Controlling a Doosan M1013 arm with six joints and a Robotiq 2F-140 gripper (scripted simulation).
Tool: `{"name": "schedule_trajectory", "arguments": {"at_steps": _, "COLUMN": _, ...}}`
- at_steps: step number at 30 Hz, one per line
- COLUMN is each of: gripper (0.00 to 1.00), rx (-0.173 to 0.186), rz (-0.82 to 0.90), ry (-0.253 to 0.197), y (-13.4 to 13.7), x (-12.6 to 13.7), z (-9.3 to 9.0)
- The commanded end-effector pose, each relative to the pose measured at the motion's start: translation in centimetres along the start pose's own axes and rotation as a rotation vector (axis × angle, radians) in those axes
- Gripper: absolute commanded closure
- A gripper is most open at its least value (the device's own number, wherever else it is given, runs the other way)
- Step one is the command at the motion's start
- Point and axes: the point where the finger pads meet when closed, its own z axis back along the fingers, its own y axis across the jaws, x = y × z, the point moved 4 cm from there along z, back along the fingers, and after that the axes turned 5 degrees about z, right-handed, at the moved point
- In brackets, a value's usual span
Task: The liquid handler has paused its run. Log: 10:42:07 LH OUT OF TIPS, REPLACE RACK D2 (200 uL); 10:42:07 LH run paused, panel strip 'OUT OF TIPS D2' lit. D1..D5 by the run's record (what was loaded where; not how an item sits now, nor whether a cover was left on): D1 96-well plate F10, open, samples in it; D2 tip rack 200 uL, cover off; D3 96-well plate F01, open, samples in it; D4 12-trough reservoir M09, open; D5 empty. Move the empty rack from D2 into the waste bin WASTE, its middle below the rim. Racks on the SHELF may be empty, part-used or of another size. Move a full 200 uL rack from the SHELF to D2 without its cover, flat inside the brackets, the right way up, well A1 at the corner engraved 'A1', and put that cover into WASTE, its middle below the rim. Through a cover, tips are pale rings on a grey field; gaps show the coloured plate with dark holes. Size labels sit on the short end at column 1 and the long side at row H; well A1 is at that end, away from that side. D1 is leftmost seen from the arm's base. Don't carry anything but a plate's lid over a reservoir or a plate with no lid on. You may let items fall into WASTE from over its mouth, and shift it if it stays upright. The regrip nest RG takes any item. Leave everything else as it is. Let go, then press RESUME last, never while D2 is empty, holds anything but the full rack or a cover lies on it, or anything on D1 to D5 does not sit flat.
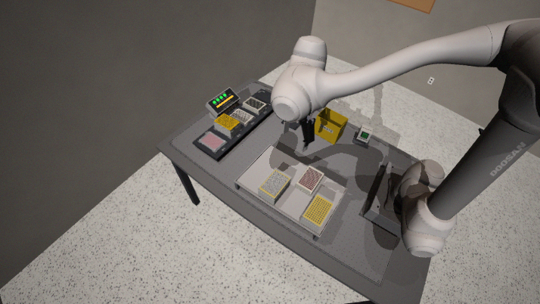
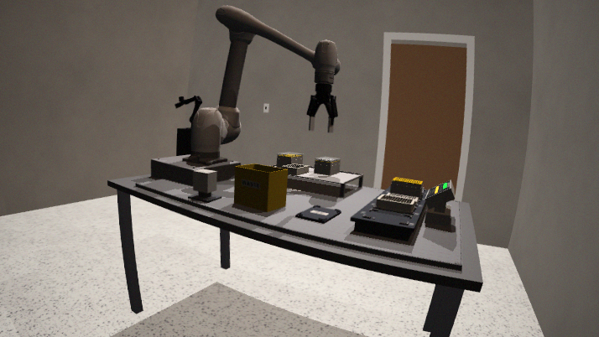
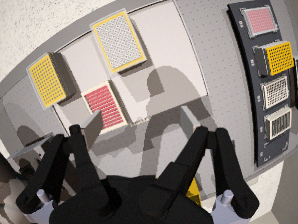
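Observation:
My gripper (image 2: 321,125) hangs open and empty, high above the table between the shelf and the waste bin; it also shows in the top view (image 1: 307,145) and in the wrist view (image 3: 136,135). A yellow-topped rack (image 1: 227,122) sits in the second slot of the dark deck (image 1: 242,125), next to a pink plate (image 1: 212,141). The yellow waste bin (image 1: 330,125) stands upright with its mouth open. On the shelf (image 1: 291,189) stand a grey-topped rack with a yellow rim (image 1: 274,183), a red-topped rack (image 1: 310,178) and a yellow-topped rack (image 1: 318,210).
The deck also holds a pale plate (image 1: 242,115) and a reservoir (image 1: 254,103). The panel (image 1: 223,101) shows green lights and an orange strip. The green button box (image 1: 364,131) stands beyond the bin. A flat dark nest (image 2: 319,214) lies between the bin and the deck.

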Motion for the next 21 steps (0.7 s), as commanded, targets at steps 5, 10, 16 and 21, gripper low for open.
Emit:
{"name": "schedule_trajectory", "arguments": {"at_steps": 5, "gripper": 0.23, "rx": 0.0, "rz": 0.099, "ry": 0.0, "y": -2.4, "x": -0.7, "z": 0.0}}
{"name": "schedule_trajectory", "arguments": {"at_steps": 10, "gripper": 0.23, "rx": 0.0, "rz": 0.199, "ry": 0.0, "y": -4.8, "x": -1.5, "z": 0.0}}
{"name": "schedule_trajectory", "arguments": {"at_steps": 16, "gripper": 0.23, "rx": 0.0, "rz": 0.319, "ry": 0.0, "y": -7.6, "x": -2.3, "z": 0.0}}
{"name": "schedule_trajectory", "arguments": {"at_steps": 21, "gripper": 0.23, "rx": 0.0, "rz": 0.333, "ry": 0.0, "y": -9.1, "x": -2.8, "z": 0.0}}
